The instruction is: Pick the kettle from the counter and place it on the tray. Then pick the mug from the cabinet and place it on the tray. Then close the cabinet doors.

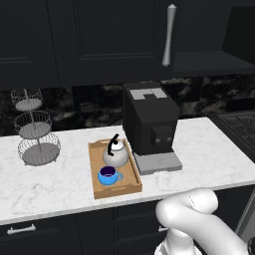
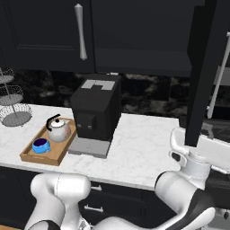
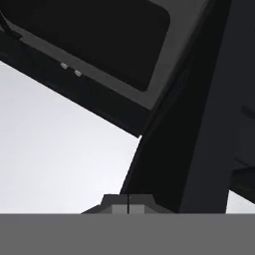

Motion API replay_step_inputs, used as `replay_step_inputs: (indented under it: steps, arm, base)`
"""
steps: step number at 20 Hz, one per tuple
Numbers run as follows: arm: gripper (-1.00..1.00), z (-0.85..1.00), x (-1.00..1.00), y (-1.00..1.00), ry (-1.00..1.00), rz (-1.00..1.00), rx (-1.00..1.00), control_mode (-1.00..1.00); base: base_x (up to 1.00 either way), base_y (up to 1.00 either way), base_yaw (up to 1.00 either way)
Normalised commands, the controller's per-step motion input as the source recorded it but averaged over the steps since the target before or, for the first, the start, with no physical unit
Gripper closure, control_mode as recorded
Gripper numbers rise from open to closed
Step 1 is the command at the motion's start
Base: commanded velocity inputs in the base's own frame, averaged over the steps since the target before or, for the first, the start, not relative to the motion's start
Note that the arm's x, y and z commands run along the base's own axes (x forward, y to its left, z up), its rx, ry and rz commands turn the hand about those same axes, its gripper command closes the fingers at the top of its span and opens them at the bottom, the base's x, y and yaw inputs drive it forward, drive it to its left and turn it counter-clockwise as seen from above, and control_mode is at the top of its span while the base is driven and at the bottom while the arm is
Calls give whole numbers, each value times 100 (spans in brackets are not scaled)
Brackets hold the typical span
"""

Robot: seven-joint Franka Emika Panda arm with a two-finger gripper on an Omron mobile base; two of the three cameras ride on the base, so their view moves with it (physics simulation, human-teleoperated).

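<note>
Nearest the camera: two small dark fingertips of the gripper (image 3: pixel 128 203) sit pressed together at the bottom centre of the hand view, narrow and holding nothing.
Arm: white Franka arm (image 2: pixel 193 188) rises in the lower right of the right base view, its wrist just beside the edge of a swung-out door.
Open door: tall flat black cabinet door (image 2: pixel 204 67) stands edge-on in the upper right of the right base view, with a long pale grey bar handle (image 2: pixel 218 81) beside it; whether the hand touches the panel I cannot tell.
Closed door: second black panel with a vertical grey bar handle (image 1: pixel 169 35) sits flush at the top of the left base view.
Cabinet: black upper wall cabinet (image 1: pixel 99 35) spans the top of that frame; an open shelf bay (image 1: pixel 209 60) shows at upper right.
Tray: rectangular light-brown wooden tray (image 1: pixel 97 187) lies on the white marble-look surface (image 1: pixel 50 184), centre-left, just beside a big black coffee machine (image 1: pixel 149 119).
Tray contents: small round silver-grey kettle with black arched handle (image 1: pixel 115 153) at the far end; squat bright blue mug with purple inside (image 1: pixel 108 175) at the near end, close to the kettle.
Other container: three-tier wire basket stand (image 1: pixel 34 129), left edge, nothing visible in it.
Step in hand: both placements look done; closing the cabinet doors remains.
Next move: likely a push on the open panel's face, swinging it flush.
</note>
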Motion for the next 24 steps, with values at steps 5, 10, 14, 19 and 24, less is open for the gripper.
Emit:
replay_step_inputs:
  steps: [5,10,14,19,24]
  arm:
    - [100,34,-48,23,-17,-4,-2,-100]
    - [100,27,-69,59,-15,-5,-10,-100]
    - [100,72,-45,58,-10,-2,-5,-100]
    - [100,44,-22,58,0,-3,-4,-100]
    - [100,49,0,48,6,-2,0,-100]
  base:
    - [0,0,0]
    - [0,0,0]
    - [0,0,0]
    - [0,0,0]
    - [0,0,0]
